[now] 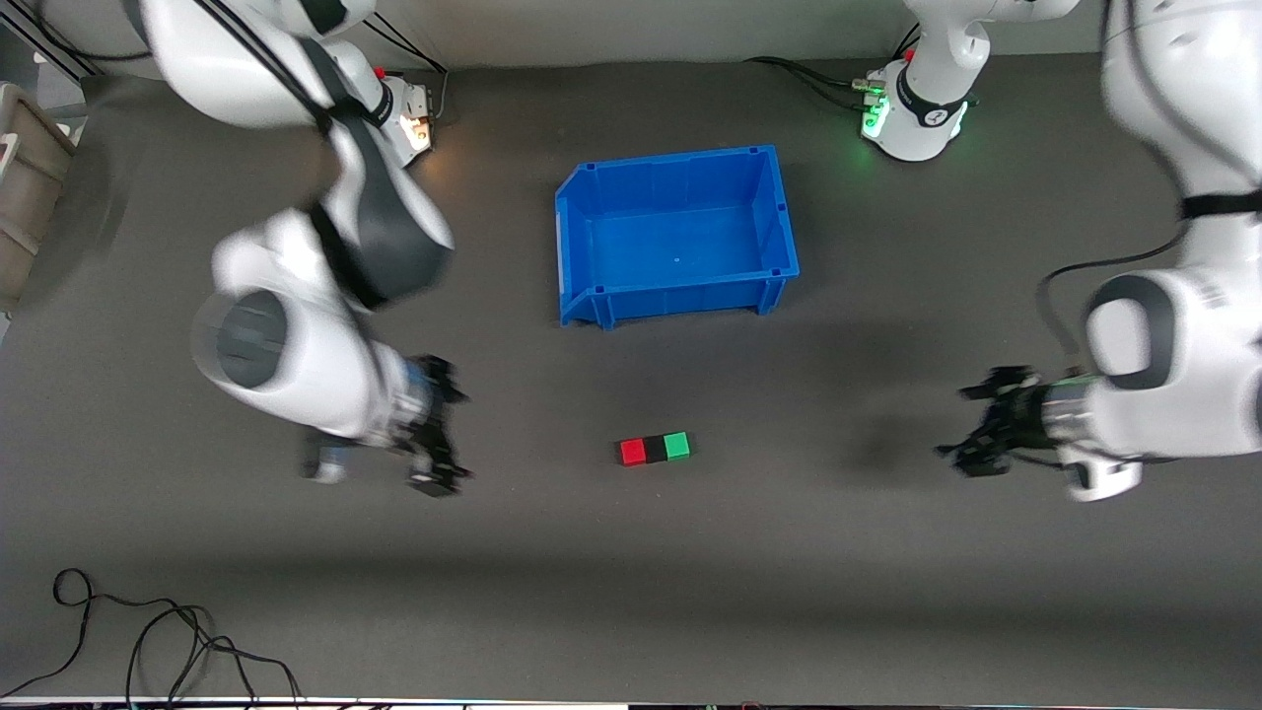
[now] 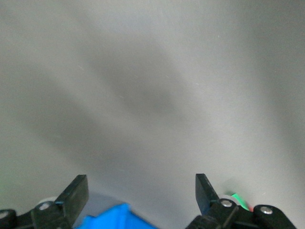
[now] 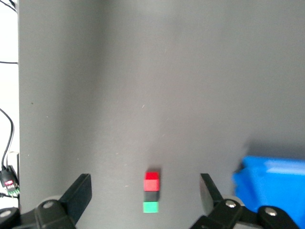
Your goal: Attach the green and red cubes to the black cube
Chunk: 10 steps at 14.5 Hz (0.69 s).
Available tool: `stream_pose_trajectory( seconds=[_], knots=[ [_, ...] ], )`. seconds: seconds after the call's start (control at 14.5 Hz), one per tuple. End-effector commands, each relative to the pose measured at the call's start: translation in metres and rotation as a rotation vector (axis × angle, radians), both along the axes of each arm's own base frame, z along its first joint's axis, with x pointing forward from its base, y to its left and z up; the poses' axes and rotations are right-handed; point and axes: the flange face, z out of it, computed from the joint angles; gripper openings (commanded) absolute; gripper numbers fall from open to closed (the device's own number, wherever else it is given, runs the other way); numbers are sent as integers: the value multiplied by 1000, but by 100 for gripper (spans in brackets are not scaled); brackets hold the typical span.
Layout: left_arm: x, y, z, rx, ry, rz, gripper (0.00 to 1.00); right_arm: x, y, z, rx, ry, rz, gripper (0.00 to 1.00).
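Nearest the front camera I saw loose black cables (image 1: 148, 641) lying at the worktop's (image 1: 838, 592) edge toward the right arm's end. Farther up, the three cubes sat in one touching row on the worktop: the red cube (image 1: 632, 452) toward the right arm's end, the black cube (image 1: 655, 449) in the middle, the green cube (image 1: 676, 446) toward the left arm's end. My right tool (image 1: 439, 429) hung over bare worktop well apart from the row, fingers spread and holding nothing. My left tool (image 1: 986, 429) hung likewise over bare worktop, fingers apart and empty. Farthest away stood the blue bin (image 1: 592, 212), nothing inside it.
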Motion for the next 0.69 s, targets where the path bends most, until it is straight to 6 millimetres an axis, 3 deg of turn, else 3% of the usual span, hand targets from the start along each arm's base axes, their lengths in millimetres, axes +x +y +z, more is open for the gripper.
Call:
stream_pose_trajectory(
  seconds=[0.0, 0.14, 0.34, 0.62],
  knots=[
    [-25, 35, 45, 19, -41, -202, 100, -16, -69, 44, 32, 35, 144, 100],
    [-32, 42, 71, 37, -68, -299, 100, -26, -111, 63, 40, 65, 253, 100],
    [-33, 45, 106, 87, -97, -443, 100, -34, -192, 85, 82, 34, 413, 99],
    [-38, 47, 145, 108, -209, -737, 100, -47, -269, 98, 104, -3, 771, 99]
  ],
)
